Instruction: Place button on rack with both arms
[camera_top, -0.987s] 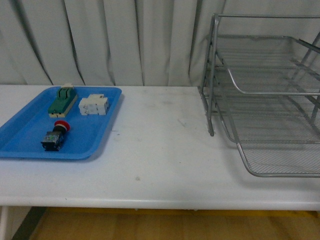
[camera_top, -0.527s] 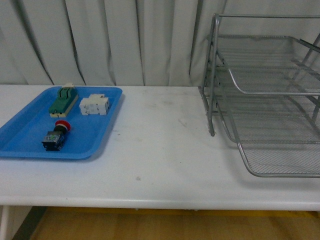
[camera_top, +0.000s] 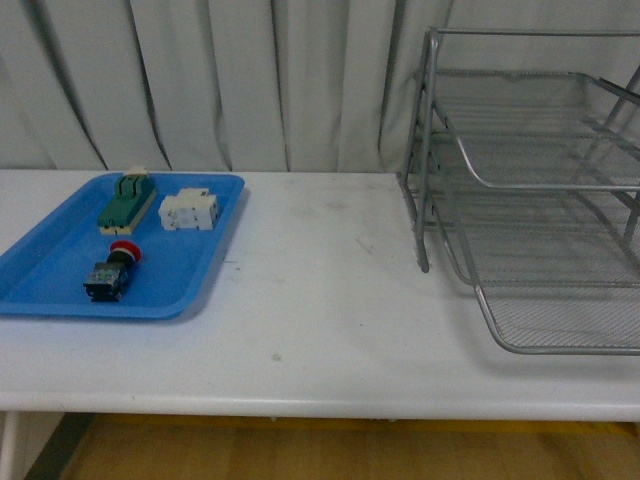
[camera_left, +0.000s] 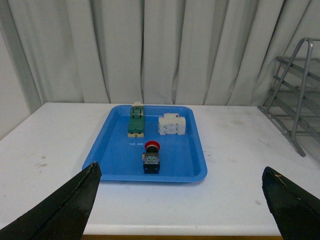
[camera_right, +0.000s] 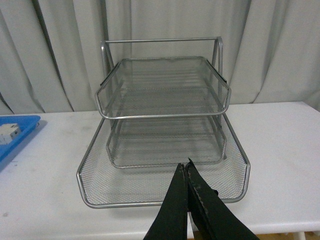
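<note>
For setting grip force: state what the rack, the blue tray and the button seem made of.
Rack: metal, apparently; shiny silver tubes, see-through wire mesh. Blue tray: likely plastic; uniform glossy blue, rounded moulded rim. Button: probably plastic; red cap, black body, too small to be sure.

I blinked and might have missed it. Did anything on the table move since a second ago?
No, nothing visibly moved. The button still lies in the blue tray with the green-topped switch block and white terminal block, and the rack stands where it was.
</note>
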